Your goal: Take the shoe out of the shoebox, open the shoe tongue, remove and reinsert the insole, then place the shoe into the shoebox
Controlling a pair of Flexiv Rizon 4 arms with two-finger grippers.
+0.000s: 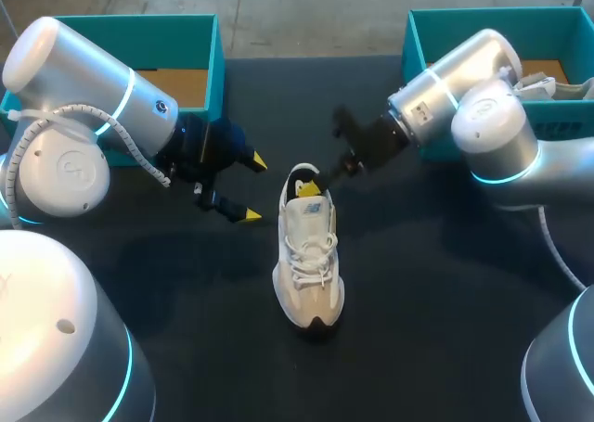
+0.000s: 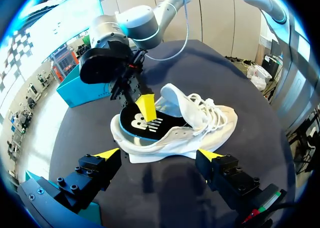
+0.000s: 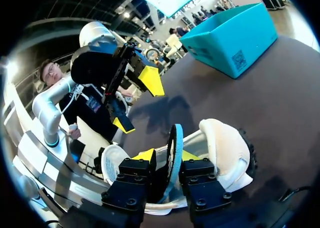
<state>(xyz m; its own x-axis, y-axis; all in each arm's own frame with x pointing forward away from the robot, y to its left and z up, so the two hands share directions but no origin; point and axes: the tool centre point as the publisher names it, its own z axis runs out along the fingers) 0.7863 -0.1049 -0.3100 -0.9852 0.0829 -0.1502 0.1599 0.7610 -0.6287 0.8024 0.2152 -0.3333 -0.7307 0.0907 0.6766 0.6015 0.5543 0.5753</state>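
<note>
White shoe (image 1: 309, 255) stands upright mid-worktop (image 1: 445, 311), outside both teal boxes. Right end effector (image 1: 317, 181) at the heel opening — clamped on the dark insole (image 3: 175, 148), partly lifted out on edge. Left end effector (image 1: 251, 188) spread wide beside the shoe — not touching.

Black table (image 1: 436, 283), white shoe (image 1: 309, 255), teal shoeboxes (image 1: 215, 60)

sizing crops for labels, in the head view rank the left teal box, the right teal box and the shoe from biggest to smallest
1. left box and right box: they look about alike. Both are partly hidden and cut off by the view's edge, so I won't rank one over the other.
2. shoe: clearly the smallest.
</note>
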